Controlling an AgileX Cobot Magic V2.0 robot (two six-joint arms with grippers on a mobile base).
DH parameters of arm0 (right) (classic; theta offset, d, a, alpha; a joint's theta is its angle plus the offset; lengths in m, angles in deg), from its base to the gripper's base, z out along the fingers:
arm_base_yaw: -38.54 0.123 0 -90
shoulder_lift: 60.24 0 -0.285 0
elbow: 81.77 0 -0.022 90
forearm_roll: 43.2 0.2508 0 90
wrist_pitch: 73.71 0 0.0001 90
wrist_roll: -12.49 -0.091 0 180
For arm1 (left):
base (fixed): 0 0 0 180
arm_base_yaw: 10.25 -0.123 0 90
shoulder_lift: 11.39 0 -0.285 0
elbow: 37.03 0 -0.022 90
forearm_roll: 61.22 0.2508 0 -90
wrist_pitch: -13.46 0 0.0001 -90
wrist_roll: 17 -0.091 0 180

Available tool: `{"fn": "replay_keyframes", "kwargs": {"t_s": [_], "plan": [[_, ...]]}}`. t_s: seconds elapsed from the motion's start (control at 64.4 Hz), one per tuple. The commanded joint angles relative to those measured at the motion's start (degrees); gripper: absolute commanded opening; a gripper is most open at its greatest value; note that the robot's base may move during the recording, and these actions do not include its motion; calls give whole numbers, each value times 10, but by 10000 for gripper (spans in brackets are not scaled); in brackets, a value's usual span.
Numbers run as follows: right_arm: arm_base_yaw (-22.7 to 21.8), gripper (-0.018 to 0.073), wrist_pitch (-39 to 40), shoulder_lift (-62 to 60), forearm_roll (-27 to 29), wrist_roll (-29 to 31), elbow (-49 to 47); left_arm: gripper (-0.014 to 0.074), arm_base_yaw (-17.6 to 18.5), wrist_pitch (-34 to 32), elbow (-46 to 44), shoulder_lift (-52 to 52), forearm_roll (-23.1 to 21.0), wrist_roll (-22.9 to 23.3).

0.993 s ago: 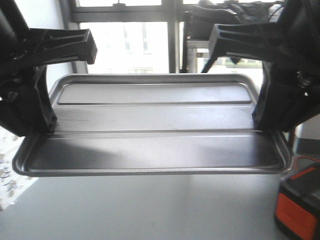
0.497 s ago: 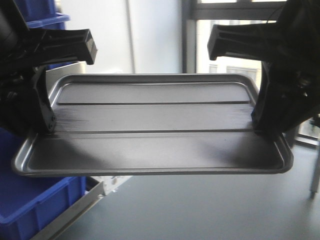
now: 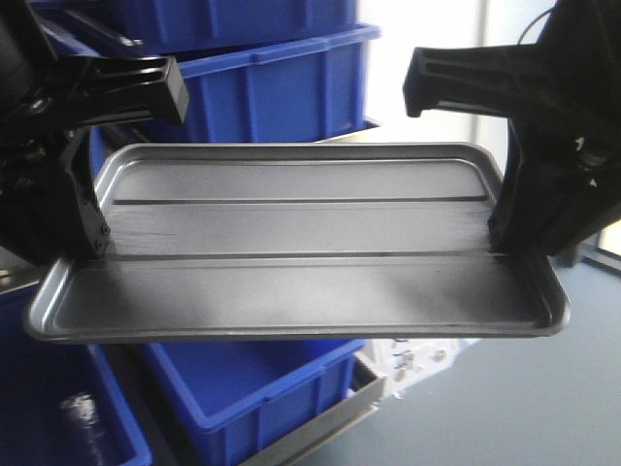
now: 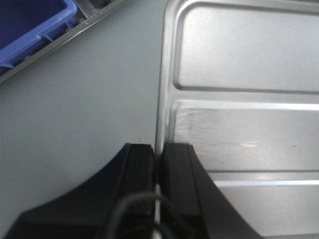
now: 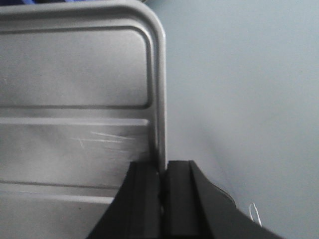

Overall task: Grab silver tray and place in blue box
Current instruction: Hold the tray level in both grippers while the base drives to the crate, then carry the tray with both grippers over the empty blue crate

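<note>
The silver tray (image 3: 291, 228) hangs level in the air, held at both short ends. My left gripper (image 3: 92, 248) is shut on its left rim; the left wrist view shows the thin rim pinched at the left gripper (image 4: 158, 147), with the silver tray (image 4: 249, 59) to the right. My right gripper (image 3: 505, 243) is shut on the right rim, seen again as the right gripper (image 5: 163, 164) beside the silver tray (image 5: 75, 74). Blue crates stand behind (image 3: 281, 87) and below (image 3: 262, 388) the tray. I cannot tell which is the blue box.
Another blue crate (image 3: 58, 427) sits at the lower left, and a blue bin (image 4: 30, 30) lies behind a metal rail (image 4: 75, 35). A metal frame edge (image 3: 320, 422) runs under the lower crate. Grey floor (image 3: 505, 408) spreads to the right, with a small white wire loop (image 5: 254, 211).
The background has swung from bright windows to stacked blue crates, which came in from the left. The tray and both grippers keep the same hold and place in view.
</note>
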Motion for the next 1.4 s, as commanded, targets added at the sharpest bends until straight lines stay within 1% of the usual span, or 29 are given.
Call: {"fn": "replay_keyframes", "kwargs": {"t_s": [0.0, 1.381], "plan": [[-1, 57, 10, -16, -27, -1, -15, -9, 0, 0, -14, -16, 16, 4], [-1, 57, 10, -16, -27, -1, -15, -9, 0, 0, -14, -16, 16, 4]]}}
